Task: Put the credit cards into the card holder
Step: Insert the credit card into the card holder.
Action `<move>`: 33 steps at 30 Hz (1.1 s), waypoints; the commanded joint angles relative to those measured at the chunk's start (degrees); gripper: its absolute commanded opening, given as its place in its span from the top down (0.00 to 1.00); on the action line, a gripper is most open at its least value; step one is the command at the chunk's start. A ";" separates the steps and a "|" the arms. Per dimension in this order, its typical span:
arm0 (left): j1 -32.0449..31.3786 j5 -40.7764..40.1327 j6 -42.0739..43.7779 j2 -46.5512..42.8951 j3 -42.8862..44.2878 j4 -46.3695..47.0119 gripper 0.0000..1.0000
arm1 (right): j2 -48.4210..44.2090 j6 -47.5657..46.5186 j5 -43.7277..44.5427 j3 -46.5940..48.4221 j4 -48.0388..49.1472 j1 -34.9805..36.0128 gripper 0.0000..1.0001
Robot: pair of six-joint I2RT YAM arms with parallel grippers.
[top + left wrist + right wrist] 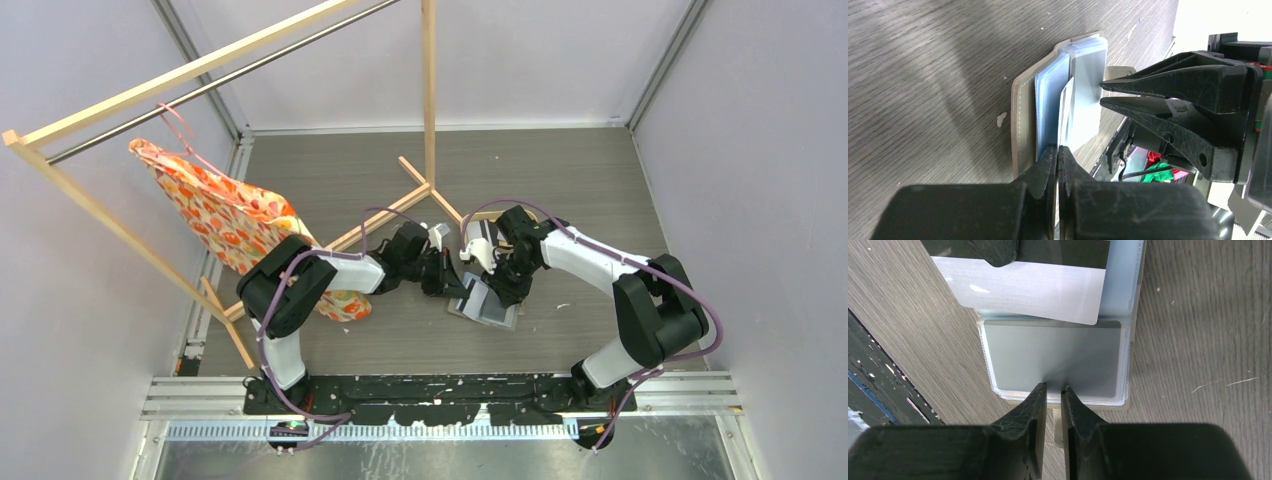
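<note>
Pinching a white, black-striped credit card edge-on in the left end effector, at the grey-taupe card holder lying open mid-table, clear sleeves showing, one filled with a grey card. Resting the narrowly parted right end effector at that sleeve's edge; cannot tell whether gripping.

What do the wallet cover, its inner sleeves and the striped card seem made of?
Card holder cover: matte taupe leather or imitation, stitched edge.
Sleeves: clear glossy plastic, bluish, see-through.
Credit card: smooth white plastic, black stripe, soft glare.
</note>
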 commanded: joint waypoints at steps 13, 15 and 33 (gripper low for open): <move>0.37 -0.76 1.05 -1.74 -0.05 -2.55 1.00 | -0.16 -0.94 1.67 0.42 -0.71 0.32 0.78; 0.37 -0.79 1.12 -1.98 -0.06 -2.79 1.00 | -0.15 -0.94 1.67 0.42 -0.73 0.38 0.78; 0.37 0.75 0.13 -1.27 -0.15 -1.12 1.00 | -0.24 -0.94 1.75 0.42 -0.74 0.50 0.78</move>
